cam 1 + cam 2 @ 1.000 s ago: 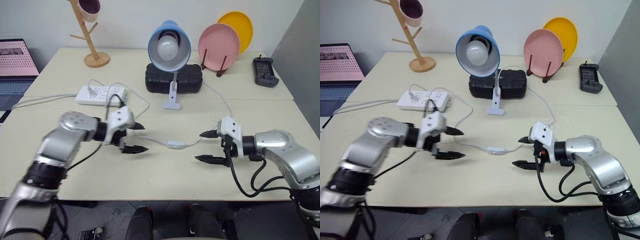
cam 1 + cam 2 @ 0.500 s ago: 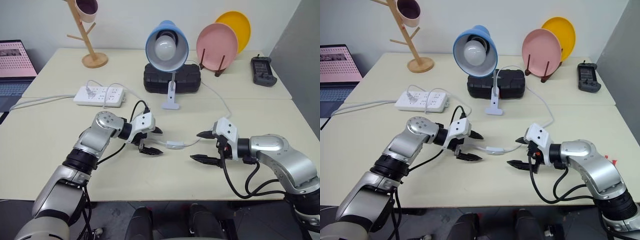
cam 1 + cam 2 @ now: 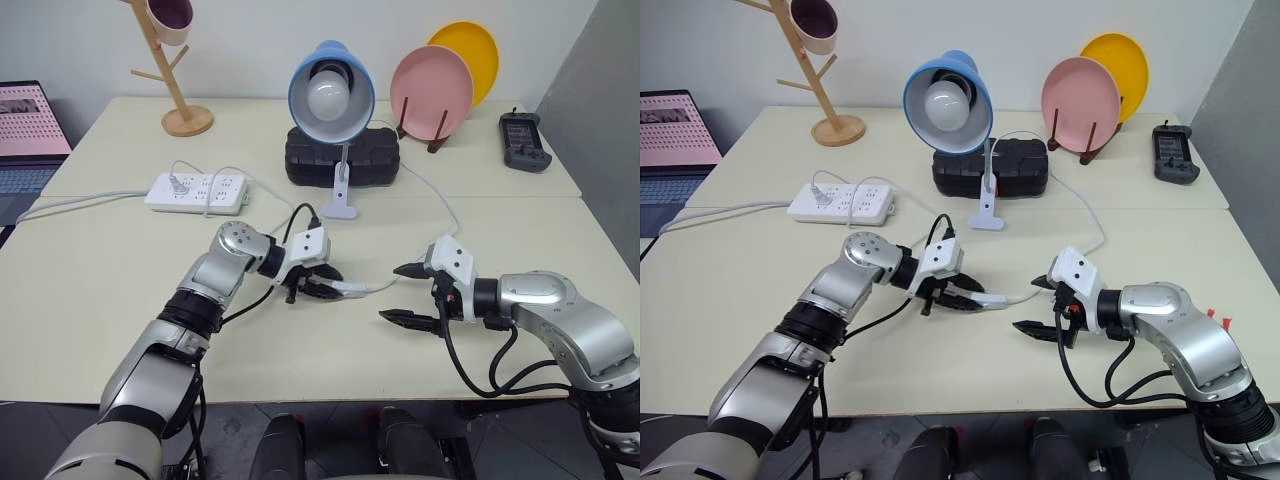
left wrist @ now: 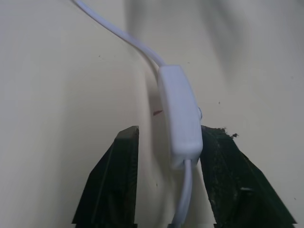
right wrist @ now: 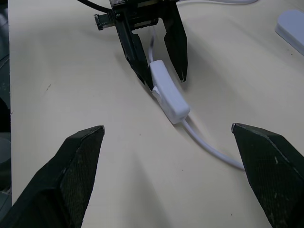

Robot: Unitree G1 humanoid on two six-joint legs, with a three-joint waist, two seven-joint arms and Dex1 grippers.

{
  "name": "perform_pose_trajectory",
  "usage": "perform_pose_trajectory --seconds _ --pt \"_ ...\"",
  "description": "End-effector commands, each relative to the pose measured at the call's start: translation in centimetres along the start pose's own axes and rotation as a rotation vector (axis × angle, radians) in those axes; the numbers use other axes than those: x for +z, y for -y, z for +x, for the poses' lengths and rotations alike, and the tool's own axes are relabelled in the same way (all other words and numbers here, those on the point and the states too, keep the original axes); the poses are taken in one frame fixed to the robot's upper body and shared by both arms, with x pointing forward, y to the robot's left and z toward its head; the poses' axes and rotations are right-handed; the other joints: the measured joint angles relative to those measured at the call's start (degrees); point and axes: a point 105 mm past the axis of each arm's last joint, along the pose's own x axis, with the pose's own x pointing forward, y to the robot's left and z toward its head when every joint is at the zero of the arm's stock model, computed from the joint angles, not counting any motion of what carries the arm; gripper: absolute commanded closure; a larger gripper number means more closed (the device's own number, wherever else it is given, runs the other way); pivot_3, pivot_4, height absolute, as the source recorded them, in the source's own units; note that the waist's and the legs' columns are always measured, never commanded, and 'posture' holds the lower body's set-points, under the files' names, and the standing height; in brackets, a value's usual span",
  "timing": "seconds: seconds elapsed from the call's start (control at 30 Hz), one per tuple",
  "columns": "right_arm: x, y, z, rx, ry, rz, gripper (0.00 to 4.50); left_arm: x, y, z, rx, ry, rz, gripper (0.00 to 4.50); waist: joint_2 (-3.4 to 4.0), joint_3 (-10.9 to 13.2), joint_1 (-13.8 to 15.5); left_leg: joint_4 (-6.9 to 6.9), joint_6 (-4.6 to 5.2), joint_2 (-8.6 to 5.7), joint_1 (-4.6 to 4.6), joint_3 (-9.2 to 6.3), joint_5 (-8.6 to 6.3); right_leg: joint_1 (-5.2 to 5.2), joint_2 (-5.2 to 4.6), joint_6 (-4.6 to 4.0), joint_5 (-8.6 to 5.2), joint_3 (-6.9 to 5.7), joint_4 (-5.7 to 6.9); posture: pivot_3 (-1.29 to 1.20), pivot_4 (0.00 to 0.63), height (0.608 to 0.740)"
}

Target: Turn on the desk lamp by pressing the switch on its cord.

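Observation:
The desk lamp [image 3: 332, 95], blue shade and white bulb, stands unlit at the back of the table. Its thin white cord [image 3: 440, 205] runs forward to the small white switch [image 3: 352, 289], which lies on the tabletop. My left gripper [image 3: 332, 284] reaches in from the left, its jaws narrowed around the switch's near end. In the left wrist view one finger [image 4: 223, 156] touches the switch [image 4: 180, 118], and a gap remains at the other finger [image 4: 121, 161]. My right gripper [image 3: 392, 292] rests wide open just right of the switch, apart from it.
A white power strip [image 3: 195, 190] with plugged cables lies at the back left. A black box [image 3: 340, 160] sits behind the lamp. Pink and yellow plates [image 3: 430, 85] stand at the back right beside a black handset [image 3: 525, 145]. A wooden mug tree [image 3: 180, 80] stands far left.
My left gripper has moved right to the switch, and its jaws have narrowed from wide open to close around it. The right gripper has stayed in place.

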Motion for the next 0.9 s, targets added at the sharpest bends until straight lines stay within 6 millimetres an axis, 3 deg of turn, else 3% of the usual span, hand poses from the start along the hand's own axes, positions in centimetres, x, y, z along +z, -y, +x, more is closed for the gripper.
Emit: perform_pose_trajectory --seconds 0.03,0.1,0.3,0.5,0.63,0.73,0.9 --pt "0.9 -0.3 -0.4 -0.005 0.025 -0.036 0.0 0.3 0.3 -0.4 -0.017 -0.011 0.03 3.73 0.0 0.0 0.0 0.0 0.0 0.0 0.0 -0.01 0.0 0.0 0.0 0.0 0.0 -0.01 0.0 0.0 0.15 0.74" --pt "0.9 -0.2 -0.4 -0.005 0.024 -0.035 0.0 0.3 0.4 -0.5 -0.019 -0.01 0.029 4.11 0.0 0.0 0.0 0.0 0.0 0.0 0.0 -0.01 0.0 0.0 0.0 0.0 0.0 0.0 0.0 0.0 0.15 0.74" --pt "0.9 -0.3 -0.4 -0.002 0.023 -0.036 0.0 0.7 0.5 -0.3 -0.023 0.017 0.016 4.12 0.0 0.0 0.0 0.0 0.0 0.0 0.0 -0.01 0.0 0.0 0.0 0.0 0.0 -0.01 0.0 0.0 0.15 0.74" --pt "0.8 -0.3 -0.5 -0.01 0.043 0.029 0.0 3.6 0.6 -0.9 -0.028 0.203 -0.257 4.12 0.0 0.0 0.0 0.0 0.0 0.0 -0.01 -0.02 0.0 0.0 0.0 0.02 -0.01 -0.01 0.0 0.0 0.15 0.74" --pt "0.5 -0.2 -2.1 -0.008 0.104 0.272 0.0 5.0 1.5 -3.4 -0.072 0.39 -0.61 4.12 0.0 0.0 -0.1 -0.01 0.0 0.02 -0.01 -0.07 0.0 0.0 0.0 0.01 -0.01 -0.04 0.04 0.0 0.15 0.74" --pt "0.5 -0.5 -3.0 0.035 0.175 0.479 0.0 5.5 2.1 -4.4 -0.088 0.482 -0.769 4.12 0.0 0.0 -0.2 -0.01 0.0 0.03 0.0 -0.1 0.0 0.0 0.0 0.0 -0.01 -0.06 0.06 0.0 0.15 0.74" --pt "1.0 -0.6 -1.8 0.101 0.279 0.704 0.0 6.7 2.6 -4.6 -0.119 0.631 -0.911 4.12 -0.01 0.0 -0.1 0.01 0.0 0.02 0.05 -0.16 0.0 0.08 0.0 0.0 0.0 -0.11 0.08 0.0 0.15 0.74"
